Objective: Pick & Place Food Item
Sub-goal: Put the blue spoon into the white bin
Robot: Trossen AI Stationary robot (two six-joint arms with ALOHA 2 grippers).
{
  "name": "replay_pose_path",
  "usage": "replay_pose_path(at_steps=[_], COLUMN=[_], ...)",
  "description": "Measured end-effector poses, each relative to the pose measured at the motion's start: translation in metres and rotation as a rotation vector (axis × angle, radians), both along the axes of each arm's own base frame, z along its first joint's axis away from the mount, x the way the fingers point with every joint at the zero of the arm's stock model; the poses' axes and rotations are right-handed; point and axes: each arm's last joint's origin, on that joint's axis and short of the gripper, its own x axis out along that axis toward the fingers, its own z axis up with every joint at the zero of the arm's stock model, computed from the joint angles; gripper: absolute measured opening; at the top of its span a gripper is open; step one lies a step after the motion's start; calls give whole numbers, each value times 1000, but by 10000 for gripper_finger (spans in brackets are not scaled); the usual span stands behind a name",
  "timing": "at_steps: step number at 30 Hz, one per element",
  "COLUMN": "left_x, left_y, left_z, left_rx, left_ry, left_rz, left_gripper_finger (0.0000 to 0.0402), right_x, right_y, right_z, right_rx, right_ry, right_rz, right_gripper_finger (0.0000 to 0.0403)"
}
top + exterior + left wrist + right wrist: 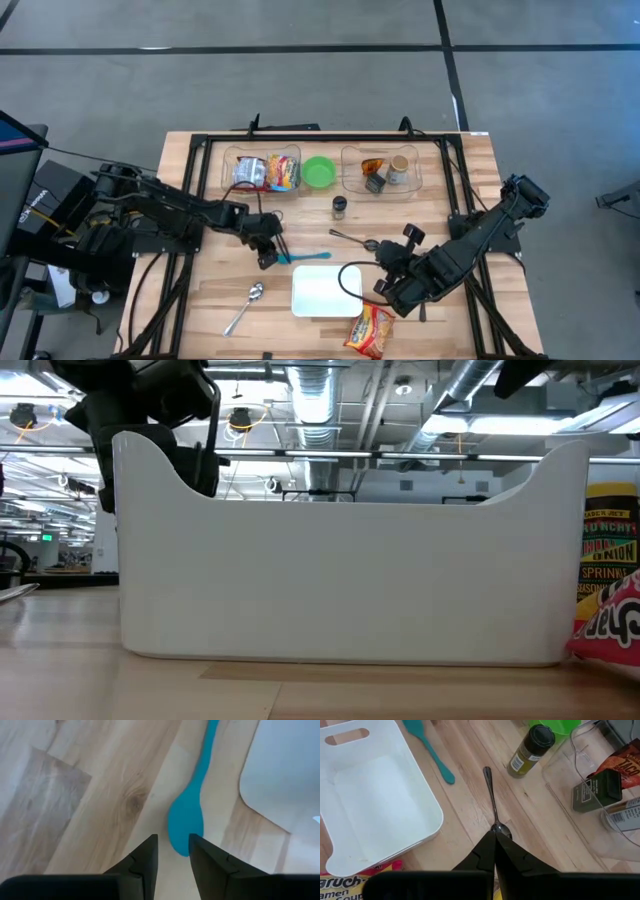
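A: where was my left gripper (171, 851)?
B: at the teal spoon (189, 815), fingers parted around its bowl end, beside the white bin (326, 290)
A: my right gripper (494, 840)?
B: pressed together, holding nothing, over the metal spoon (492, 802)
A: food?
B: noodle packet (369, 330) on the table, seemingly touching the bin's corner

A white bin (325, 292) sat near the table's front edge, open on top. Bare wood lay left of it, broken only by a metal spoon (243, 307). A blue spatula (305, 257) and the left gripper (268, 256) crowded its back-left corner. The right gripper (383, 287) and a snack packet (370, 330) blocked its right side.
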Motion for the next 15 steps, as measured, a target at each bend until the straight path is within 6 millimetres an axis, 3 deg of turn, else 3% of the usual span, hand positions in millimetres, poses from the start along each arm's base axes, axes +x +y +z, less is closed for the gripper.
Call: replay_pose_path(at_steps=[15], left_x=[10], left_y=[-2], left_z=[-19], left_rx=[-122], left_ry=[38], left_rz=[-34], left_gripper_finger=[104], right_x=[0], right_y=[0], right_z=[0], right_rx=[4], right_ry=[-2], right_rz=[0], right_gripper_finger=[3])
